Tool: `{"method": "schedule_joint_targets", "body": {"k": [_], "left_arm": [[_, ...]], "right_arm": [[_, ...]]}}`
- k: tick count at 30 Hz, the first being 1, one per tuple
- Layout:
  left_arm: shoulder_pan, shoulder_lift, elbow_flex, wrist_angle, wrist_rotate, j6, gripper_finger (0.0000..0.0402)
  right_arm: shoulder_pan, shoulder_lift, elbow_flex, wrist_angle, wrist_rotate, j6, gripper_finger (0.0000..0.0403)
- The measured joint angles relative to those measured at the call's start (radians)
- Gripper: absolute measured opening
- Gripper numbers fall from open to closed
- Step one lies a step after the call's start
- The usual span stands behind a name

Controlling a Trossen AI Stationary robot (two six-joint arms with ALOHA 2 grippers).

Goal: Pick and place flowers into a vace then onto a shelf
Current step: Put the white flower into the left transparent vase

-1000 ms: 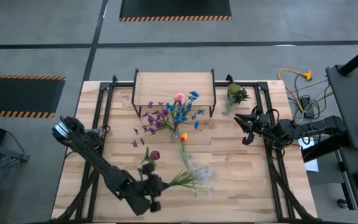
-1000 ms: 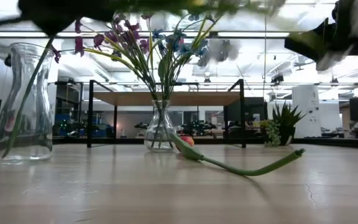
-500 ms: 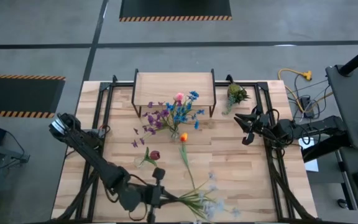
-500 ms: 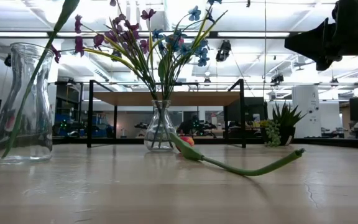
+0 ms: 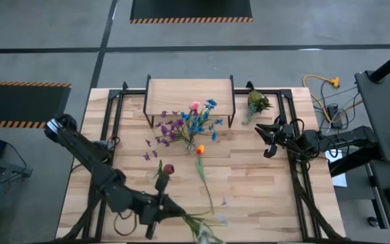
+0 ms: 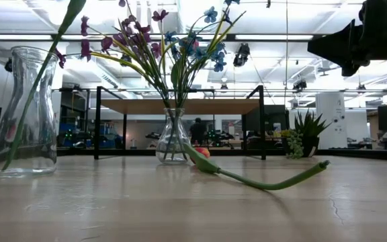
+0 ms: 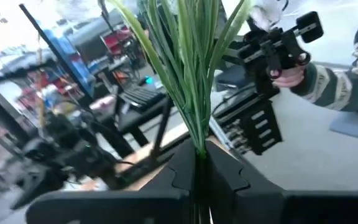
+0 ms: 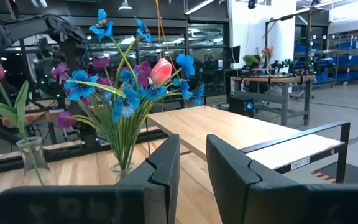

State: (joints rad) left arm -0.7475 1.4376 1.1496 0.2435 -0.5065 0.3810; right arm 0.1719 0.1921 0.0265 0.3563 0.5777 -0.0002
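My left gripper (image 5: 166,215) hovers over the table's near edge, shut on a bunch of whitish flowers (image 5: 202,229) with green stems (image 7: 194,74). A clear vase (image 5: 191,144) in front of the shelf (image 5: 189,95) holds blue, purple and pink flowers (image 6: 173,50). A glass carafe (image 6: 25,111) holds a dark red flower (image 5: 168,169) by its stem. An orange flower (image 5: 200,149) lies flat on the table, its stem (image 6: 261,180) pointing to the near edge. My right gripper (image 5: 269,139) waits open at the right, clear of everything. My left gripper pinches the bunch's gathered stem ends (image 7: 199,149) between its two fingers (image 7: 225,171). The fingers lie level and in line with the stems, which fan out beyond them toward the table's right. The bunch is lifted clear of the table.
A green leafy sprig (image 5: 256,102) stands at the far right beside the shelf. In the left wrist view a person's hand (image 7: 291,74) in a striped sleeve holds a dark device beyond the table. Bare wood lies between the orange flower and the right arm.
My left gripper has risen, rolled about its own line and drawn a little toward the near edge, staying shut on the bunch. The bunch has lifted out of the low view, and its heads have swung toward the near edge.
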Motion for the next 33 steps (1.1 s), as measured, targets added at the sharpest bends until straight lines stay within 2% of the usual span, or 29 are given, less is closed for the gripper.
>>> {"method": "schedule_joint_targets", "body": {"k": [6, 16, 19, 24, 26, 29, 33], "left_arm": [[0.000, -0.133, -0.077, 0.000, -0.130, 0.095, 0.0003], [0.001, -0.480, -0.366, 0.078, -0.120, 0.116, 0.0003], [0.005, -0.563, -0.498, 0.194, -0.120, 0.130, 0.0003], [0.005, -0.620, -0.752, 0.610, -0.101, 0.216, 0.0003], [0.005, -0.624, -0.829, 0.713, -0.101, 0.220, 0.0003], [0.005, -0.624, -0.907, 0.786, -0.099, 0.197, 0.0003], [0.005, -0.615, -0.948, 0.813, -0.102, 0.143, 0.0003]], "right_arm": [[0.000, 0.000, 0.000, -0.003, 0.000, 0.000, 0.0072], [0.000, 0.001, 0.000, -0.009, 0.000, 0.000, 0.0072], [0.000, 0.001, 0.000, -0.009, 0.000, 0.001, 0.0072], [0.000, 0.001, 0.000, -0.009, 0.000, 0.025, 0.0072], [0.000, 0.001, 0.000, -0.009, 0.000, 0.026, 0.0072], [0.000, 0.001, 0.000, -0.009, 0.000, 0.027, 0.0072], [0.000, 0.001, 0.000, -0.009, 0.000, 0.027, 0.0072]]}}
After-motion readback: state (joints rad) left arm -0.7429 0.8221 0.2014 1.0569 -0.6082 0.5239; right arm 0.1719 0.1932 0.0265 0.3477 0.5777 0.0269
